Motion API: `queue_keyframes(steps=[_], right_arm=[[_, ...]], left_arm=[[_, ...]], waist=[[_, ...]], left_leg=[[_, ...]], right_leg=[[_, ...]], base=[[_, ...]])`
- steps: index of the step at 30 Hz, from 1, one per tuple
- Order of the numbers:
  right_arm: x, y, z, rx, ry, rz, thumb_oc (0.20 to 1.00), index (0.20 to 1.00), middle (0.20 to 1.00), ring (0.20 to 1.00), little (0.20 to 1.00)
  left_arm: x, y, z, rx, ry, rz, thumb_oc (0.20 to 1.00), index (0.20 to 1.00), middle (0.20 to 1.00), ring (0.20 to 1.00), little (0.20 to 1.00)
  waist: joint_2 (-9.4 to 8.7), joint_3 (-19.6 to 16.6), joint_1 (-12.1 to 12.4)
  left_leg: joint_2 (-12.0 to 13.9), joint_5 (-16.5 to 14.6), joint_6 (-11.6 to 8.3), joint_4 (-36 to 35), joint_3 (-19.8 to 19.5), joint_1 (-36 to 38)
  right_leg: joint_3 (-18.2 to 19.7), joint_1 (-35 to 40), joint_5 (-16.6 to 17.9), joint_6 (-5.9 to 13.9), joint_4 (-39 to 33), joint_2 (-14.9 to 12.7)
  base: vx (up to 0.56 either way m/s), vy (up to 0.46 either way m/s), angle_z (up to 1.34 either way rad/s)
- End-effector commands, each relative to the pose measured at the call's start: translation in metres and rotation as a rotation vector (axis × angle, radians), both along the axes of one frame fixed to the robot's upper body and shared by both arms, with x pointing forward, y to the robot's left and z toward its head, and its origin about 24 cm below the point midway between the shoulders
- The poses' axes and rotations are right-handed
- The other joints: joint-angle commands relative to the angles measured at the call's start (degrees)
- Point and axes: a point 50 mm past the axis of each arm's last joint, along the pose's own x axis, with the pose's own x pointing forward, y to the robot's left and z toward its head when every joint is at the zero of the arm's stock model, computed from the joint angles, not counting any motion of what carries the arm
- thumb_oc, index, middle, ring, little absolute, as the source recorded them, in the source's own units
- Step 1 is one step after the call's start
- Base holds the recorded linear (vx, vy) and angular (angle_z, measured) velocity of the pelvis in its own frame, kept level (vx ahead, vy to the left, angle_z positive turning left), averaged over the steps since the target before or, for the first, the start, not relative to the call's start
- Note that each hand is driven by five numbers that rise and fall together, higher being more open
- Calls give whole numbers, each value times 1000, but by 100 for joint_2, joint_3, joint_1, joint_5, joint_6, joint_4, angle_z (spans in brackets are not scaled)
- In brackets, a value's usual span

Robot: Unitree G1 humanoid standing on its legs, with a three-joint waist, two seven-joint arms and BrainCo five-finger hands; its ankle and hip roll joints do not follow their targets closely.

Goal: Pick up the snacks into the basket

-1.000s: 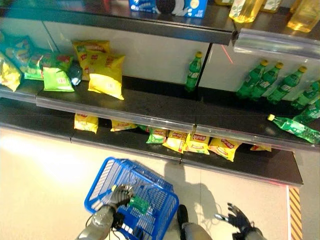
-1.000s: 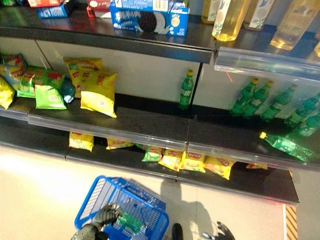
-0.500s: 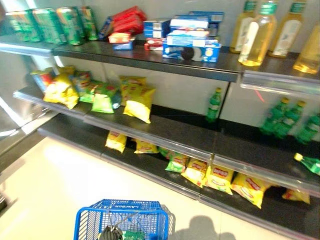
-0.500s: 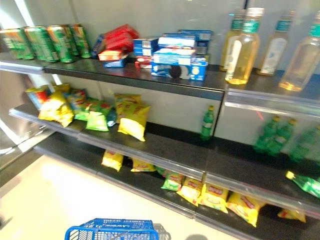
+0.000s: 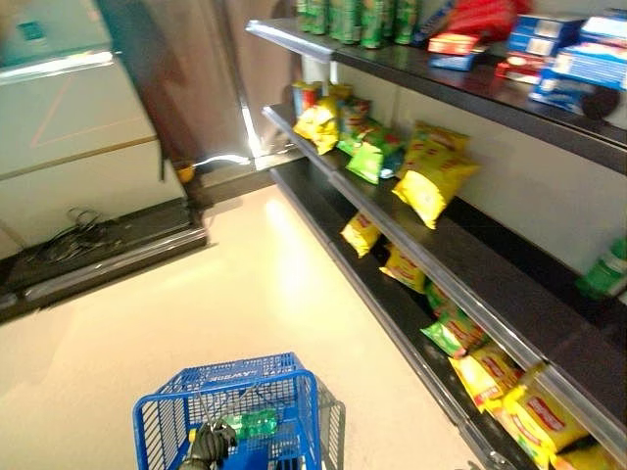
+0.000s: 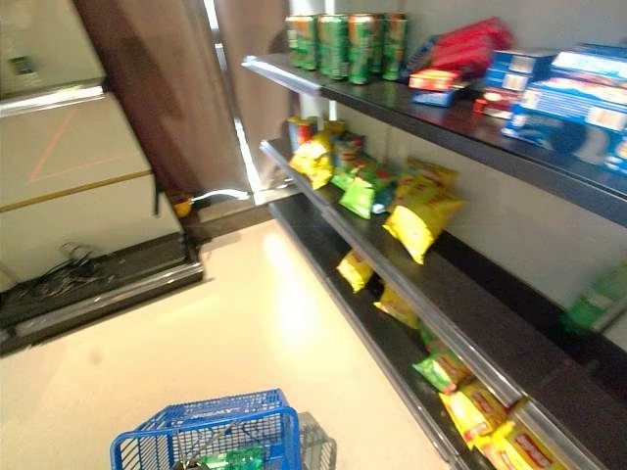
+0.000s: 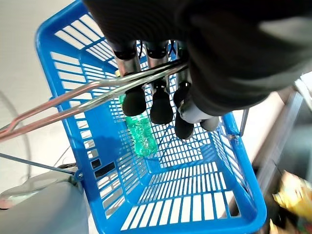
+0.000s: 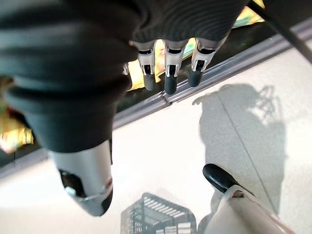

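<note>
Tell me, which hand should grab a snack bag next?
Probably the right hand. Its fingers hang straight and hold nothing, with the snack bags just past them. The left hand is curled round the blue basket's handle.

**Count of things in view**

There is one blue basket [image 7: 73, 126] and in it one green bottle [image 7: 139, 134]. The top shelf [image 6: 411, 103] carries about six green cans [image 6: 348, 44]. The snack bags [image 5: 431, 181] on the lower shelves are too many and too overlapped to count exactly.

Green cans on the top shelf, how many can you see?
About 6 green cans, standing in a row at the far end of the top shelf, beside the red packets. More may hide behind them.
</note>
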Motion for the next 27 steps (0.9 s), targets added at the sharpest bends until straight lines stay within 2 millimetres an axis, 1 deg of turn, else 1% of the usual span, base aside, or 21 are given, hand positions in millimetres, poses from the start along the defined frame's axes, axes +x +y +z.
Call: queue_keyframes(steps=[1, 2, 4, 6, 10, 11, 12, 13, 14, 15, 16, 17, 18, 19, 20, 21, 23, 24, 25, 26, 27], right_arm=[[6, -5, 5, -29, -30, 21, 1000, 1000, 1000, 1000, 1000], [9, -1, 4, -23, -31, 34, 1000, 1000, 1000, 1000, 1000], [15, 5, 5, -16, -39, 57, 1000, 1000, 1000, 1000, 1000], [21, 10, 5, -12, -44, 79, 1000, 1000, 1000, 1000, 1000], [35, 20, 8, 2, -74, 130, 1000, 1000, 1000, 1000, 1000], [35, 20, 8, 2, -74, 130, 1000, 1000, 1000, 1000, 1000], [37, 20, 9, 5, -83, 123, 1000, 1000, 1000, 1000, 1000], [37, 20, 9, 5, -83, 123, 1000, 1000, 1000, 1000, 1000], [39, 17, 13, -5, -105, 118, 1000, 1000, 1000, 1000, 1000], [39, 17, 13, -5, -104, 118, 1000, 1000, 1000, 1000, 1000], [46, 12, 18, -23, -132, 119, 1000, 1000, 1000, 1000, 1000], [46, 10, 19, -31, -130, 119, 1000, 1000, 1000, 1000, 1000], [47, 9, 21, -27, -146, 110, 1000, 1000, 1000, 1000, 1000], [44, 7, 19, -26, -137, 98, 1000, 1000, 1000, 1000, 1000], [40, 6, 16, -20, -118, 82, 1000, 1000, 1000, 1000, 1000], [40, 6, 16, -20, -119, 82, 1000, 1000, 1000, 1000, 1000], [33, 6, 13, -11, -96, 68, 1000, 1000, 1000, 1000, 1000], [27, 5, 9, -3, -72, 51, 1000, 1000, 1000, 1000, 1000], [26, 5, 9, -3, -72, 51, 1000, 1000, 1000, 1000, 1000], [13, 4, 2, 2, -26, 11, 1000, 1000, 1000, 1000, 1000], [10, 6, 0, 4, -14, 0, 1000, 1000, 1000, 1000, 1000]], left_arm=[[-16, 26, 1, 65, 34, 19, 200, 200, 200, 200, 200], [-24, 30, -2, 72, 62, 33, 200, 200, 200, 200, 200], [-32, 35, -4, 81, 92, 52, 200, 200, 200, 200, 200], [-37, 35, -6, 78, 108, 57, 200, 200, 200, 200, 200], [-41, 38, -7, 78, 116, 69, 200, 200, 200, 200, 200], [-41, 38, -7, 78, 116, 69, 200, 200, 200, 200, 200], [-41, 38, -7, 75, 116, 65, 200, 200, 200, 200, 200], [-41, 38, -7, 75, 116, 65, 200, 200, 200, 200, 200], [-36, 37, -5, 79, 103, 37, 200, 200, 200, 200, 200], [-36, 37, -5, 79, 103, 37, 200, 200, 200, 200, 200], [-27, 39, 1, 94, 70, 9, 200, 200, 200, 200, 200], [-25, 40, 2, 98, 64, 6, 200, 200, 200, 200, 200], [-22, 40, 5, 102, 46, -19, 200, 200, 200, 200, 200], [-21, 39, 6, 101, 44, -35, 200, 200, 200, 200, 200], [-19, 40, 6, 101, 43, -39, 200, 200, 200, 200, 200], [-19, 40, 6, 101, 42, -39, 200, 200, 200, 200, 200], [-9, 41, 9, 111, 32, -46, 200, 200, 200, 200, 200], [-6, 41, 10, 116, 33, -57, 200, 200, 200, 200, 200], [-6, 40, 10, 115, 34, -57, 200, 200, 200, 200, 200], [0, 38, 10, 118, 32, -74, 200, 200, 200, 200, 200], [-1, 36, 9, 112, 38, -72, 200, 200, 200, 200, 200]], waist=[[-117, -109, 72], [-167, -184, 141], [-225, -266, 220], [-295, -317, 319], [-439, -401, 442], [-440, -401, 444], [-471, -448, 455], [-474, -449, 458], [-451, -422, 327], [-459, -427, 332], [-294, -239, 35], [-184, -193, -32], [-103, -190, -193], [-62, -173, -298], [-74, -138, -344], [-70, -143, -348], [-224, -55, -612], [-310, -76, -714], [-276, -55, -721], [-320, -98, -900], [-371, -149, -922]], left_leg=[[187, 777, -249, -404, 5, -301], [167, 739, -242, -413, 59, -313], [107, 714, -224, -365, 31, -304], [24, 604, -179, -167, 74, -330], [-213, 99, -45, 349, 170, -358], [-214, 93, -43, 357, 172, -362], [-390, -165, 94, 510, 166, -312], [-393, -168, 97, 513, 170, -313], [-781, -329, 365, 578, 110, -181], [-792, -330, 372, 579, 119, -186], [-1052, -348, 556, 420, -79, 94], [-1015, -344, 588, 329, -140, 205], [-989, -310, 605, 178, -299, 363], [-964, -314, 599, 3, -428, 567], [-985, -332, 576, -98, -527, 740], [-982, -323, 574, -105, -532, 735], [-1225, -590, 561, -208, -924, 1233], [-1328, -660, 561, -194, -1084, 1376], [-1292, -692, 558, -192, -1100, 1412], [-1333, -937, 540, -115, -1493, 1765], [-1366, -1019, 511, -80, -1588, 1945]], right_leg=[[501, 360, -211, 464, -501, 12], [393, 498, -176, 504, -615, -21], [362, 600, -93, 552, -749, -87], [337, 718, -11, 630, -847, -218], [410, 851, 145, 815, -906, -545], [412, 850, 145, 817, -905, -546], [471, 795, 274, 907, -610, -837], [476, 790, 272, 910, -603, -842], [736, 467, 1072, 902, 435, -1416], [749, 450, 1068, 912, 453, -1432], [1451, -55, 1690, 770, 1250, -1568], [1756, -288, 1486, 696, 1434, -1361], [2233, -630, 1062, 576, 1619, -774], [2433, -973, 629, 522, 1538, -282], [2371, -1231, 408, 521, 1279, 5], [2364, -1231, 419, 519, 1264, 9], [2286, -1665, 716, 715, 32, 456], [2320, -1822, 850, 825, -302, 531], [2291, -1768, 846, 822, -330, 561], [2281, -1940, 995, 947, -853, 647], [1984, -1999, 1077, 984, -961, 615]], base=[[116, 97, 142], [137, 117, 130], [200, 175, 73], [209, 194, 16], [207, 213, 2], [267, 288, -1], [189, 213, 4], [368, 509, 3], [181, 304, 0], [375, 638, 21], [271, 443, 49], [395, 532, 66], [361, 269, 57], [440, 194, 32], [314, 99, 8], [395, 41, 10], [514, 20, 34], [372, 8, 51], [538, -36, 93], [558, -76, 97], [551, -76, 109]])
